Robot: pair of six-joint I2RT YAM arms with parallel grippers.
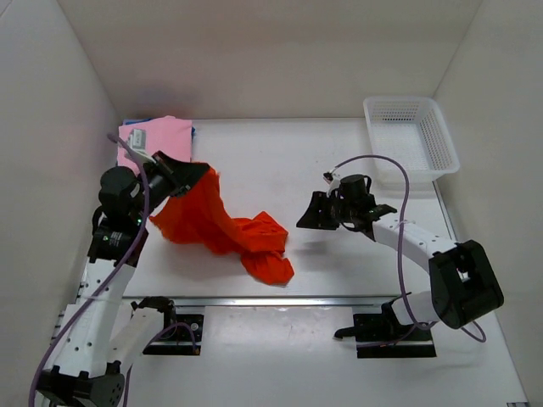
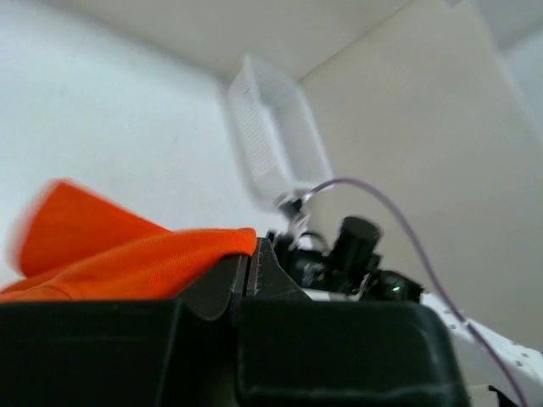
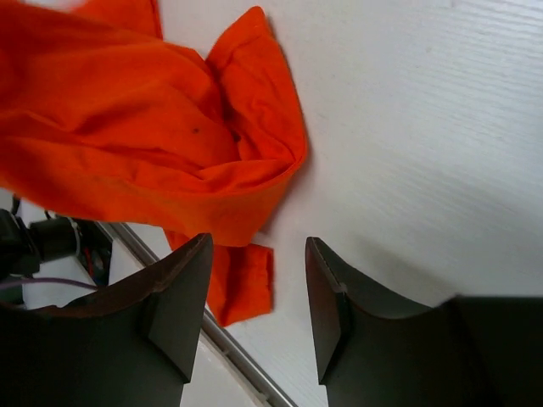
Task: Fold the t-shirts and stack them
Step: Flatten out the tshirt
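The orange-red t-shirt (image 1: 229,227) lies bunched across the table's left middle, one end lifted. My left gripper (image 1: 200,174) is shut on that lifted end; in the left wrist view the cloth (image 2: 127,254) runs into my closed jaws (image 2: 249,254). A folded pink t-shirt (image 1: 153,140) lies at the back left on a blue t-shirt, of which only an edge (image 1: 193,131) shows. My right gripper (image 1: 307,216) is open and empty, above the table right of the orange shirt. In the right wrist view its fingers (image 3: 254,271) hover near the shirt's loose end (image 3: 170,136).
A white mesh basket (image 1: 411,136) stands at the back right. White walls close the back and both sides. A metal rail (image 1: 280,300) runs along the table's near edge, with both arm bases below it.
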